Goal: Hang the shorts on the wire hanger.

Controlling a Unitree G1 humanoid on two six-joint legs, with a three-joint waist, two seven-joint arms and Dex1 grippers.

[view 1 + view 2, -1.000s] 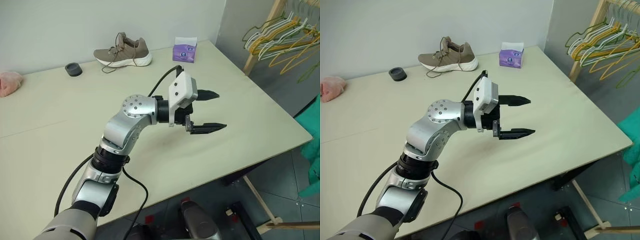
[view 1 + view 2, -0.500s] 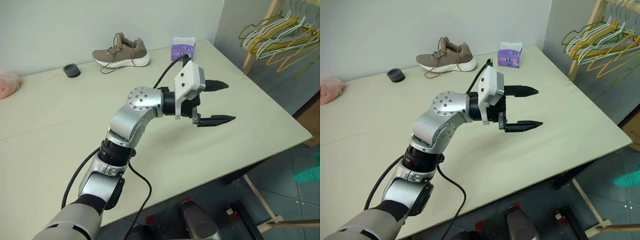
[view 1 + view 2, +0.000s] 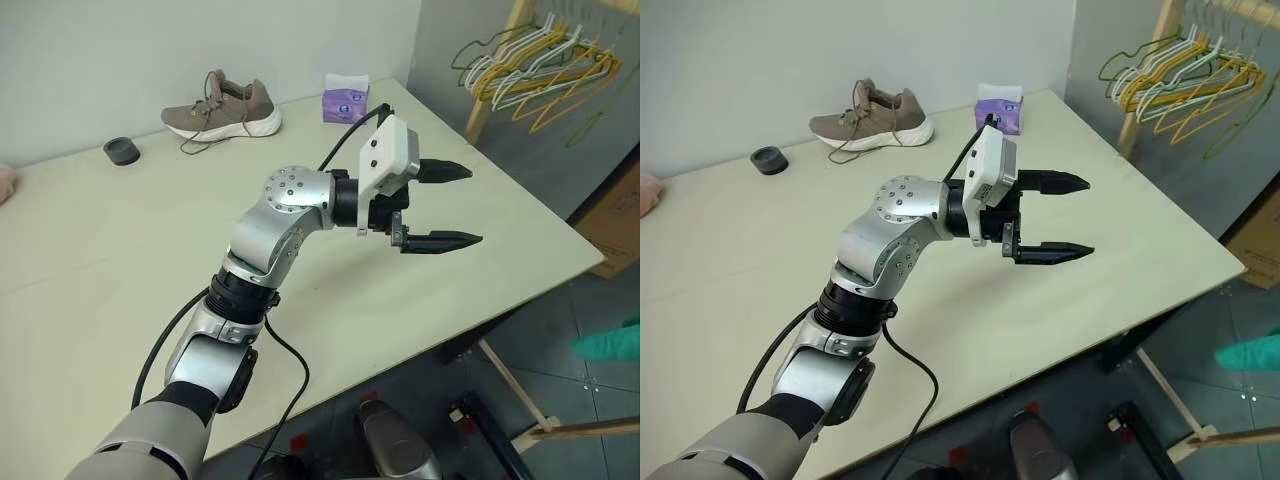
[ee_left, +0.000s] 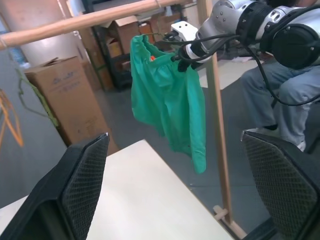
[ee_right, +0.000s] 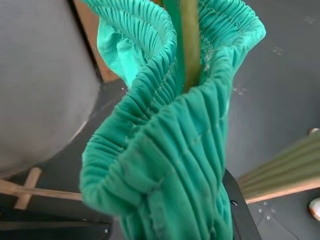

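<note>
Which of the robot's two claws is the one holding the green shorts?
The right gripper, its jaws shut on the shorts by the waistband beside the table. The left gripper is open over the table, holding nothing.

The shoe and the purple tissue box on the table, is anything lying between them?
No. In the left eye view, only bare tabletop lies between the shoe and the tissue box.

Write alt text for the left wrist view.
Teal-green shorts hang from the right gripper, shut on their waistband, beyond a pale table corner. The left gripper's two black fingers stand wide open in the foreground.
</note>
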